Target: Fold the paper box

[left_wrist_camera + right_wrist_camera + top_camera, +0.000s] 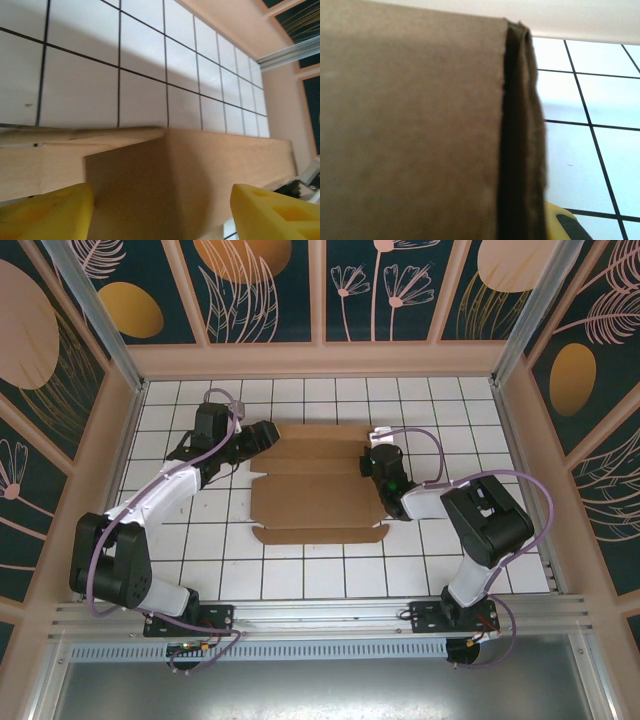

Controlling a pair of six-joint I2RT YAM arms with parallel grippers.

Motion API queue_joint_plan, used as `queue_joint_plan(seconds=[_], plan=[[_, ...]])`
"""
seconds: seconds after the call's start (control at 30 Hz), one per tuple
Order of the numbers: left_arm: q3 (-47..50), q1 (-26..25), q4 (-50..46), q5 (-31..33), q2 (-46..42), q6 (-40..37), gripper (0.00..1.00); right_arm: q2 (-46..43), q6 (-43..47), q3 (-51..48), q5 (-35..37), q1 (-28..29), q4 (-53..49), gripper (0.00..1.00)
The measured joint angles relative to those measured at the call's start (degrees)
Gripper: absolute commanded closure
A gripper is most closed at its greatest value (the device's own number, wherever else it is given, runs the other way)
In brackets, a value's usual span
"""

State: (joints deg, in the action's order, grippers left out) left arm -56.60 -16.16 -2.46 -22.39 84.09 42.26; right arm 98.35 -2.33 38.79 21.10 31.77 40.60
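The paper box (pixel 315 485) lies as a partly folded brown cardboard sheet with creases and flaps in the middle of the white tiled table. My left gripper (pixel 262 436) is at its far left corner, jaws open. In the left wrist view its yellow fingers (pixel 50 212) stand wide apart, with a raised flap of the paper box (pixel 200 170) in the gap between them. My right gripper (pixel 372 464) is at the sheet's right edge, shut on a folded-over flap. That doubled cardboard edge (pixel 520 125) rests against one yellow finger (pixel 565 222); the other finger is hidden behind the cardboard.
Beige walls (pixel 520 440) with patterned panels close in the tiled table (pixel 300 570) on three sides. An aluminium rail (pixel 320 625) runs along the near edge by the arm bases. Open tiles lie in front of the sheet.
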Motion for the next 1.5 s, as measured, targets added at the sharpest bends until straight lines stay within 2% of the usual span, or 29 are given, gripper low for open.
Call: queue_joint_plan(seconds=[0.37, 0.43, 0.47, 0.53, 0.6, 0.77, 0.9, 1.03, 1.13, 1.3, 1.43, 1.5], plan=[[3.9, 0.0, 12.9, -4.2, 3.1, 4.7, 0.69, 0.0, 0.0, 0.1, -0.5, 0.3, -0.1, 1.0], [4.1, 0.0, 13.9, -4.2, 3.5, 5.3, 0.69, 0.0, 0.0, 0.2, -0.4, 0.3, -0.2, 1.0], [4.1, 0.0, 14.1, -4.2, 3.5, 5.4, 0.63, 0.0, 0.0, 0.2, -0.2, 0.4, -0.4, 1.0], [4.1, 0.0, 14.1, -3.5, 3.4, 5.1, 0.44, 0.0, 0.0, 0.5, 0.2, 0.4, -1.0, 1.0], [4.1, 0.0, 12.6, -1.7, 2.7, 4.0, 0.39, 0.0, 0.0, 0.9, 0.9, 0.5, -1.7, 1.0], [4.1, 0.0, 5.6, 5.0, -3.1, 0.0, 0.54, 0.1, 0.0, 1.9, 2.3, 0.9, -3.7, 1.0], [5.4, -0.5, 3.5, 8.2, -7.7, -1.9, 0.62, 0.2, -0.2, 2.4, 2.7, 0.9, -4.5, 1.0], [8.9, -5.6, 2.3, 12.6, -8.2, -2.4, 0.75, 0.5, -0.2, 2.9, 2.9, 0.9, -4.9, 1.0], [13.6, -8.2, 2.1, 14.5, -7.6, -1.6, 0.8, 0.5, -0.2, 3.0, 2.9, 0.9, -5.0, 1.0], [14.5, -8.0, 1.8, 18.5, -1.5, -1.1, 0.78, 0.5, -0.2, 3.0, 2.8, 1.0, -5.0, 1.0], [11.4, -7.8, 1.8, 21.1, 4.0, -1.3, 0.68, 0.5, -0.2, 3.0, 2.8, 1.0, -5.0, 1.0], [8.9, -7.3, 2.0, 22.1, 6.7, -1.3, 0.66, 0.5, -0.2, 3.0, 2.8, 1.0, -5.0, 1.0]])
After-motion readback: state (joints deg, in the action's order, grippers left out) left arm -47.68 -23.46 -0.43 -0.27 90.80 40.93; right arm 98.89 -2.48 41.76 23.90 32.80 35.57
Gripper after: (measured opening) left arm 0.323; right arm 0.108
